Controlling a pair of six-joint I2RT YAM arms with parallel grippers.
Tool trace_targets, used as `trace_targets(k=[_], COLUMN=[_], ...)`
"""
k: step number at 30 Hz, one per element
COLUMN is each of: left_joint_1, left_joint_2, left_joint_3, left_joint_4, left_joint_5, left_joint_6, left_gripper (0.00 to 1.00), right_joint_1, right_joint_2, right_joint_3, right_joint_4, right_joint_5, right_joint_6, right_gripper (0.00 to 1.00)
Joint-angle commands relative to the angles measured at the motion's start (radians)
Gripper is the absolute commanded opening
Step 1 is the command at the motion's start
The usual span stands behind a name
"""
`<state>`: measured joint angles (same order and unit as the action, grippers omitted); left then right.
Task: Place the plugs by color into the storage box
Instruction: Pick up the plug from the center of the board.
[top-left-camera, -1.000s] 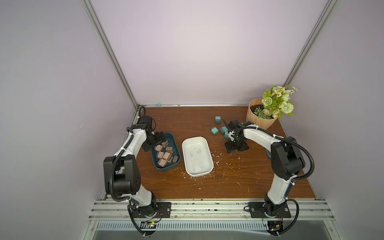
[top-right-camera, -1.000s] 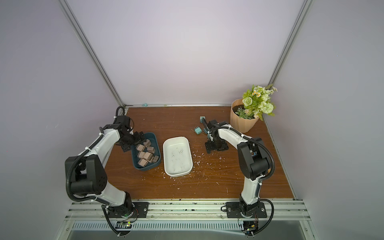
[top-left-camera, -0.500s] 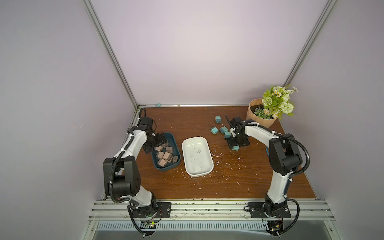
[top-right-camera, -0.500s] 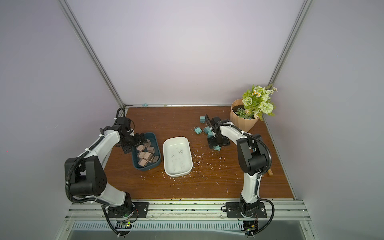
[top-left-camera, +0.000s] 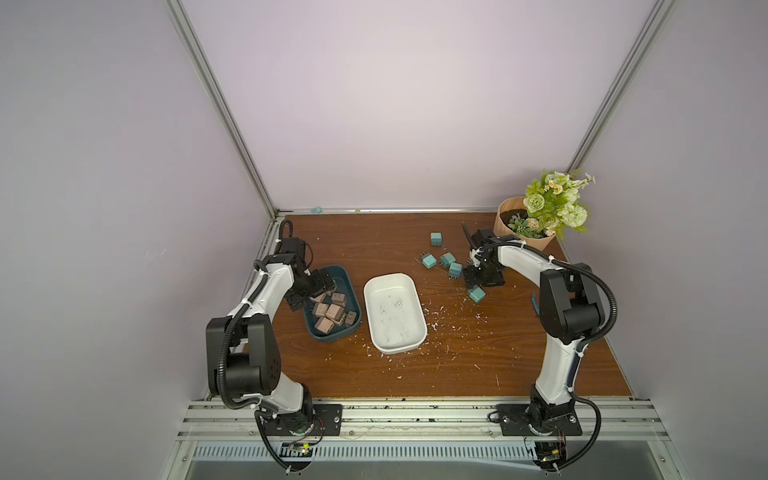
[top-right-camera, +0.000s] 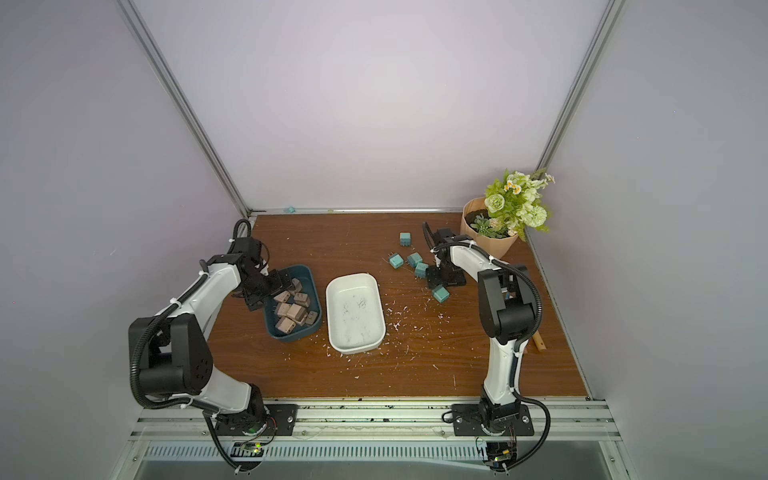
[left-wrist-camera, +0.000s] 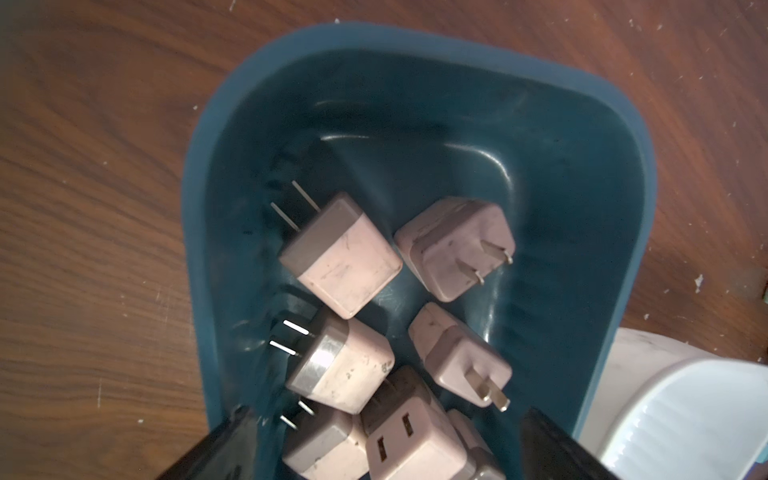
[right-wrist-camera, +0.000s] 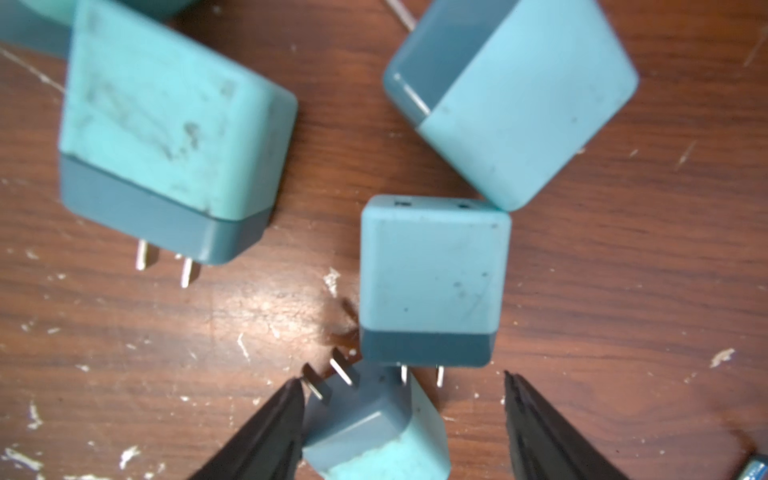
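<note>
Several pinkish-tan plugs (left-wrist-camera: 345, 266) lie in the dark blue storage box (top-left-camera: 332, 338). My left gripper (left-wrist-camera: 386, 411) hangs open just above them, holding nothing; in a top view it (top-left-camera: 316, 286) is over the box's far end. The white storage box (top-left-camera: 390, 276) holds no plugs. Teal plugs (top-left-camera: 447, 259) lie loose on the table at the back right. My right gripper (right-wrist-camera: 404, 380) is down on the table with one teal plug (right-wrist-camera: 382, 436) between its jaws. One finger touches it and the other stands apart. In both top views that plug (top-right-camera: 440, 293) shows at the gripper's near side.
A paper-wrapped flower pot (top-left-camera: 523, 224) stands at the back right corner, close behind the right arm. White scraps (top-left-camera: 436, 320) litter the wood between the white box and the right arm. A small wooden stick (top-right-camera: 540, 343) lies by the right wall.
The right gripper has shifted slightly back and right among the teal plugs, and its jaws have narrowed round one. The left gripper has edged a little further over the blue box.
</note>
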<state>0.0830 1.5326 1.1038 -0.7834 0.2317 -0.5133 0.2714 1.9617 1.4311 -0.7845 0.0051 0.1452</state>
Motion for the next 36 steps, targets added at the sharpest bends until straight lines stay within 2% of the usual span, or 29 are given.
trace_targets(k=[1, 8, 14, 17, 20, 22, 29, 36], left_joint_1=[-0.006, -0.006, -0.006, -0.006, -0.006, -0.006, -0.006, -0.006], left_joint_2=[-0.03, -0.058, -0.068, -0.078, -0.081, -0.073, -0.041, -0.023], left_joint_3=[-0.013, -0.043, -0.065, -0.074, -0.079, -0.074, -0.031, -0.01], left_joint_4=[-0.002, 0.007, 0.009, 0.01, 0.015, 0.014, 0.014, 0.015], left_joint_5=[0.0, 0.017, 0.004, -0.003, -0.002, 0.002, 0.008, 0.003], left_joint_6=[-0.023, -0.05, -0.043, -0.048, -0.049, -0.044, -0.042, -0.044], left_gripper=[0.99, 1.0, 0.99, 0.99, 1.0, 1.0, 1.0, 1.0], right_joint_1=[0.001, 0.002, 0.002, 0.003, 0.004, 0.003, 0.016, 0.042], right_joint_2=[-0.053, -0.12, -0.159, -0.163, -0.137, -0.129, -0.136, -0.194], right_joint_3=[-0.032, -0.141, -0.167, -0.188, -0.187, -0.183, -0.181, -0.142], right_joint_4=[0.033, 0.068, 0.061, 0.081, 0.085, 0.09, 0.085, 0.04], right_joint_5=[-0.065, -0.161, -0.178, -0.184, -0.176, -0.173, -0.169, -0.169], right_joint_6=[0.0, 0.013, 0.022, 0.031, 0.033, 0.041, 0.063, 0.089], right_gripper=[0.75, 0.65, 0.55, 0.55, 0.62, 0.63, 0.4, 0.38])
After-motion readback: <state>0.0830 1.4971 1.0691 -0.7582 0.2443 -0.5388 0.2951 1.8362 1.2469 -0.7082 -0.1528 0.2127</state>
